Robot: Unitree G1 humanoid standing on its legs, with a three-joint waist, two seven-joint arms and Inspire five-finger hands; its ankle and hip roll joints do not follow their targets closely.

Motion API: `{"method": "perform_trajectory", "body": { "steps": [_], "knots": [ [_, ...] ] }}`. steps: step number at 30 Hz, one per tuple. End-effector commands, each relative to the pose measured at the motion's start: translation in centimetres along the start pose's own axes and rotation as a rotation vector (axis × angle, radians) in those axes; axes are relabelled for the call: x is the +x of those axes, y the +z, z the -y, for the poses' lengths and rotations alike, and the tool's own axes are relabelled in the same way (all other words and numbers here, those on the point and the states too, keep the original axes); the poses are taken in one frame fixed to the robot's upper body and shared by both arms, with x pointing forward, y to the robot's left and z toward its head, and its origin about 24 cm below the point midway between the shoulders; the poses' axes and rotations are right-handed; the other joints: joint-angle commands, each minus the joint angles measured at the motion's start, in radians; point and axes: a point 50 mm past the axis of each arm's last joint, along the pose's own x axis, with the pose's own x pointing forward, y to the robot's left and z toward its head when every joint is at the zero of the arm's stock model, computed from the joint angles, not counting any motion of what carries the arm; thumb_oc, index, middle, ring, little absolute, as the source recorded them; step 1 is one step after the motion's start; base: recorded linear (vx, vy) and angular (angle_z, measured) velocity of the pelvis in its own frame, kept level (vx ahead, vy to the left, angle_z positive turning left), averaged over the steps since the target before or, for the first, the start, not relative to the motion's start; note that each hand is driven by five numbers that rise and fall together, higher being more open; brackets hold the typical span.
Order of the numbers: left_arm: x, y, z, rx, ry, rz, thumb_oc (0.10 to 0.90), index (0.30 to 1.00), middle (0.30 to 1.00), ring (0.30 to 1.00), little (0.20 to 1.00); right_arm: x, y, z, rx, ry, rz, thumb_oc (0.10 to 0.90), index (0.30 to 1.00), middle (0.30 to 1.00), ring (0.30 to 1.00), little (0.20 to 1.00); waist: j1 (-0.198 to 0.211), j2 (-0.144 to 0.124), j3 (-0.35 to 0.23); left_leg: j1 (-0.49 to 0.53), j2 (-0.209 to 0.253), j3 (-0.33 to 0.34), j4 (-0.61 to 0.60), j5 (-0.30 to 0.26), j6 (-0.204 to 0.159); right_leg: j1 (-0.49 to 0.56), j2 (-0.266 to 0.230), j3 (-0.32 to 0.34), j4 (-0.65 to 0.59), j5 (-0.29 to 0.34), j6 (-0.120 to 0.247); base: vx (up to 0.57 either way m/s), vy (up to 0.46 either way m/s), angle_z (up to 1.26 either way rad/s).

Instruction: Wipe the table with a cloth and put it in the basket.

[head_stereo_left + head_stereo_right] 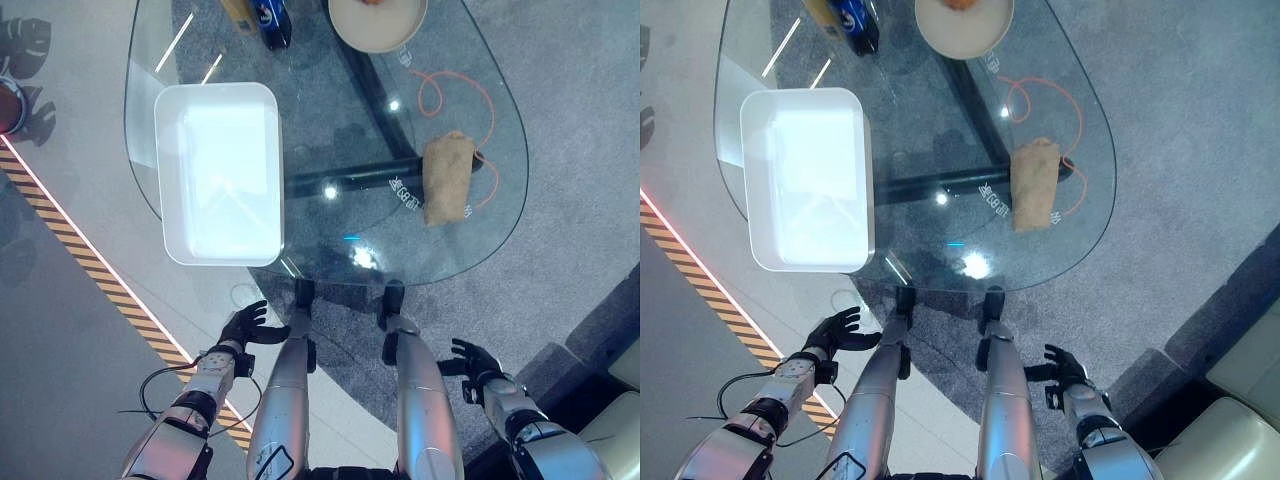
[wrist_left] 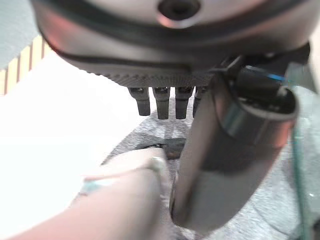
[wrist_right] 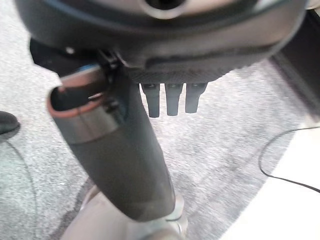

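My left hand (image 1: 247, 326) and right hand (image 1: 472, 360) hang relaxed, holding nothing, below the glass table (image 1: 500, 200). Folded tan cloth (image 1: 447, 178) lies near its right edge, white basket (image 1: 218, 172) at its left.

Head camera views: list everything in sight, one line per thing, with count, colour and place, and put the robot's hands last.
Glass table: one, clear, rounded, at the middle of the scene.
Basket: one, white, rectangular, on the table's left part.
Cloth: one, tan, folded, lying flat on the table's right part.
Bowl: one, beige, at the table's far edge, with something orange inside, too cut off to name.
Bottle: one, dark with a blue label, at the far edge left of the bowl, with a yellowish item beside it.
Striped tape: one line, yellow and black, on the floor at left.
Left hand: one, dark, open, low beside the near table edge.
Right hand: one, dark, open, low at right.
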Motion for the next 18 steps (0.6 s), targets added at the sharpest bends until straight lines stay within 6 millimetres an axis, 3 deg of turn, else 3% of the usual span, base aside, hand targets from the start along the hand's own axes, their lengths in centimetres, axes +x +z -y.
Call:
{"method": "perform_trajectory", "body": {
  "steps": [1,7,18],
  "knots": [
    [-0.9,-2.6,-1.0,-0.011,0.042,-0.066,0.8,0.9,0.9,0.9,0.9,-0.7,-2.9,1.1,-0.005,-0.043,-0.05,0.8,0.9,0.9,0.9,0.9,-0.002,0.01,-0.013,-0.111,-0.005,0.009,0.138,-0.009,0.068,-0.046,0.021,0.033,0.027,0.063,-0.008,0.01,-0.01,-0.06],
    [-1.1,-3.3,-1.3,-0.009,0.042,-0.076,0.8,0.9,0.9,0.9,0.9,-0.7,-2.8,1.4,0.009,-0.061,-0.035,0.8,0.9,0.9,0.9,0.9,0.001,0.011,-0.013,-0.154,-0.003,0.009,0.193,-0.026,0.072,-0.085,0.022,0.031,0.094,0.045,-0.02,0.01,-0.002,-0.07],
    [-1.4,-4.0,-1.5,-0.008,0.044,-0.088,0.8,0.9,0.9,0.9,0.9,-0.8,-2.9,2.1,0.04,-0.106,-0.006,0.8,0.9,0.9,0.9,0.9,0.001,0.01,-0.013,-0.173,-0.008,0.017,0.226,-0.031,0.063,-0.088,0.029,0.024,0.108,0.042,-0.028,0.01,0.002,0.0]
  ]
}}
